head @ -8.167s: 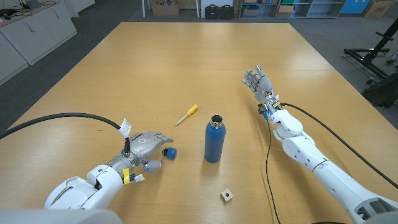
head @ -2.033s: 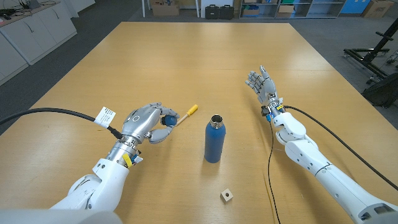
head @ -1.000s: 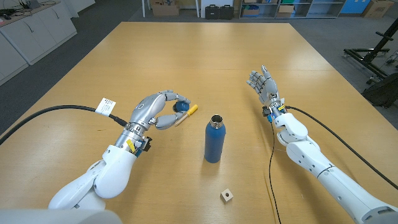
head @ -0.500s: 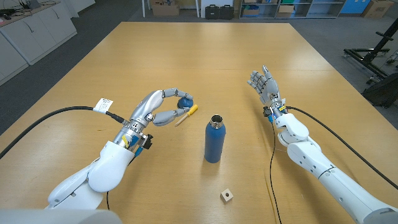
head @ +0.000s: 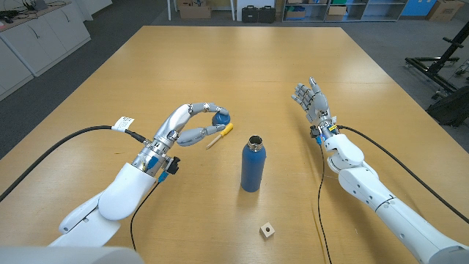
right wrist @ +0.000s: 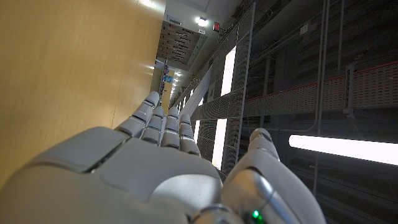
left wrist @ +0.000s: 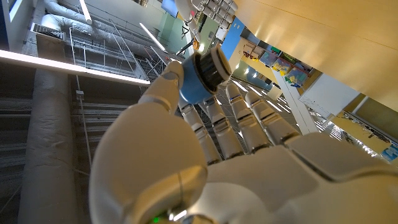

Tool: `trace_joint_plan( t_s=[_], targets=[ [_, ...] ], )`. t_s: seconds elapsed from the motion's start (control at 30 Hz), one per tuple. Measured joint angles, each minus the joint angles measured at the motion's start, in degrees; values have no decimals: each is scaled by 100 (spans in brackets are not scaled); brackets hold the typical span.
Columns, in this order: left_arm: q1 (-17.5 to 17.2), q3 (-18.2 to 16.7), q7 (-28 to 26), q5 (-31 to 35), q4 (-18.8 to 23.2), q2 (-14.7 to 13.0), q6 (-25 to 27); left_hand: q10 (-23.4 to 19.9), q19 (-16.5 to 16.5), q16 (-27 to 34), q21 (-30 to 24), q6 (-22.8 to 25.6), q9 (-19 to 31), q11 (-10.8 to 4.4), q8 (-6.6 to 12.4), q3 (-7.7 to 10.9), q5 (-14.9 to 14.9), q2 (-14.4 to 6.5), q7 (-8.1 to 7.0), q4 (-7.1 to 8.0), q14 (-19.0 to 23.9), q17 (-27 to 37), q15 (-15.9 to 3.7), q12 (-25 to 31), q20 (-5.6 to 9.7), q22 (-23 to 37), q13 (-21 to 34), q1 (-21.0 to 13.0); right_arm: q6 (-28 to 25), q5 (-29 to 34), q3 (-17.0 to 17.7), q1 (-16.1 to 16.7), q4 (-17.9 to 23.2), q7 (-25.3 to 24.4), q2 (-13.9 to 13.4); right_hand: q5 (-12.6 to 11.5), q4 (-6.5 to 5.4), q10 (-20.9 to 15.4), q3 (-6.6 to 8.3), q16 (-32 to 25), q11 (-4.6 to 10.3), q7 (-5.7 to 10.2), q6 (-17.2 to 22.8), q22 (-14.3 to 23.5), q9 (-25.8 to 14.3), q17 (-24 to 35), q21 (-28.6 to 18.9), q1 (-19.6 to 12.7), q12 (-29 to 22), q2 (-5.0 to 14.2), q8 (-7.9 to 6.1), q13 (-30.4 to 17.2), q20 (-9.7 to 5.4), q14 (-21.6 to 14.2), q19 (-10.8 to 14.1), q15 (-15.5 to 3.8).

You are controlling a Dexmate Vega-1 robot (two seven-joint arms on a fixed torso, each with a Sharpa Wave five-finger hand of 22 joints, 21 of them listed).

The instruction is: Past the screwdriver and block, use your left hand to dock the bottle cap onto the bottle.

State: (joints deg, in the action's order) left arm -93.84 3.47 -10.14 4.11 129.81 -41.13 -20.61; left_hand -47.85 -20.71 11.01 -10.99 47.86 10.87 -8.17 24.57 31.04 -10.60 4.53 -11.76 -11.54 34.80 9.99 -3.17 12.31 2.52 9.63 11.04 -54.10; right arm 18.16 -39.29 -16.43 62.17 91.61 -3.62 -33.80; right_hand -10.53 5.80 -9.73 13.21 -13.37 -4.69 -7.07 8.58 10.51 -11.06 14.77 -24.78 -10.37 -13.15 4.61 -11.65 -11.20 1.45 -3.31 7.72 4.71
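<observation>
My left hand (head: 189, 125) is raised over the table left of the bottle, pinching the blue bottle cap (head: 220, 116) at its fingertips. In the left wrist view the cap (left wrist: 200, 77) shows its blue body and a black ribbed ring, held between thumb and fingers of that hand (left wrist: 211, 162). The blue metal bottle (head: 252, 164) stands upright with its mouth uncovered, to the right of the cap and nearer me. The yellow-handled screwdriver (head: 219, 134) lies just under the cap. My right hand (head: 311, 99) stands with its fingers apart and nothing in it; the right wrist view shows it (right wrist: 155, 162) the same.
A small wooden block (head: 267, 231) lies near the table's front edge, right of the bottle. Black cables trail from both arms. Cabinets and boxes stand beyond the far edge of the table (head: 242, 66).
My left hand has lifted the cap from the table near me and carried it up and rightward as far as the screwdriver toward the bottle. My right hand has barely moved.
</observation>
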Motion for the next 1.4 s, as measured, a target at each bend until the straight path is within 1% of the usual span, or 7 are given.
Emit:
trace_joint_plan(
  t_s=[0.37, 0.43, 0.47, 0.5, 0.77, 1.17, 1.4],
  targets=[
    [438, 358, 564, -720, -242, -35, -291, -21, 0, 1, 0, 38, 3, 21, 0, 0, 0, 0, -23, 0, 0, 0, 0, -20, 0, 0, 0, 0, 10, 2, 35, 77, 67, -18, -29, 0, 0, 0, 0, 0, 0, 0, 0, 0, 0, 0, 0, 0, 0, 0, 0, 0, 0, 0, 0, 0],
    [640, 537, 695, -863, -332, -47, -329, -22, 0, 1, 0, 60, 15, 23, 0, 0, 0, 0, -1, 0, 0, 0, 0, -22, 0, 0, 0, 0, 16, 2, 42, 97, 78, -28, -37, 0, 0, 0, 0, 0, 0, 0, 0, 0, 0, 0, 21, 0, 0, 0, 0, 0, 0, 0, 0, 0],
    [640, 537, 759, -936, -332, -47, -351, -50, 0, 1, 0, 77, 19, 51, -1, 0, 0, 0, 16, 0, 0, 0, 0, -22, 0, 0, 0, 0, 16, 2, 44, 106, 85, -28, -39, 0, 0, 0, 0, 0, 0, 0, 0, 0, 0, 0, 21, 0, 0, 0, 0, 0, 0, 0, 0, 0],
    [792, 670, 799, -992, -415, -55, -365, -50, 0, 1, 0, 78, 21, 51, -1, 0, 0, 0, 16, 0, 0, 0, 0, -22, 0, 0, 0, 0, 21, 2, 49, 118, 92, -35, -44, 0, 0, 0, 0, 0, 0, 0, 0, 0, 0, 0, 22, 0, 0, 0, 0, 0, 0, 0, 0, 0],
    [1357, 1235, 1374, -1829, -842, 0, -680, -50, 0, 1, 0, 101, 21, 51, -1, 24, 2, 0, -6, -24, 0, 0, 0, -22, 0, 0, 0, 0, 28, -2, 79, 171, 123, -54, -62, 0, 0, 0, 0, 0, 0, 0, 0, 0, 0, 0, 21, 0, 0, 0, 0, 0, 0, 0, 0, 0],
    [1850, 1754, 1907, -2867, -1302, 110, -990, -50, 0, 1, 0, 119, 21, 51, -1, 23, 13, 0, -24, -23, -1, 0, 0, -22, 0, 0, 0, 0, 28, -9, 89, 176, 110, -58, -71, 0, 0, 0, 0, 0, 0, 0, 0, 0, 0, 0, 23, 0, 0, 0, 0, 0, 0, 0, 0, 0],
    [2029, 1931, 2007, -3094, -1365, 93, -969, -50, 0, 1, -1, 119, 21, 51, -1, 23, 20, 0, -24, -23, 20, 30, -21, -22, 0, 0, 0, 0, 12, 0, 65, 116, 60, -48, -49, 0, 0, 0, 0, 28, 0, 0, 0, 0, 0, 0, 42, 0, 0, 0, 0, 0, 0, 0, 0, 0]
  ],
)
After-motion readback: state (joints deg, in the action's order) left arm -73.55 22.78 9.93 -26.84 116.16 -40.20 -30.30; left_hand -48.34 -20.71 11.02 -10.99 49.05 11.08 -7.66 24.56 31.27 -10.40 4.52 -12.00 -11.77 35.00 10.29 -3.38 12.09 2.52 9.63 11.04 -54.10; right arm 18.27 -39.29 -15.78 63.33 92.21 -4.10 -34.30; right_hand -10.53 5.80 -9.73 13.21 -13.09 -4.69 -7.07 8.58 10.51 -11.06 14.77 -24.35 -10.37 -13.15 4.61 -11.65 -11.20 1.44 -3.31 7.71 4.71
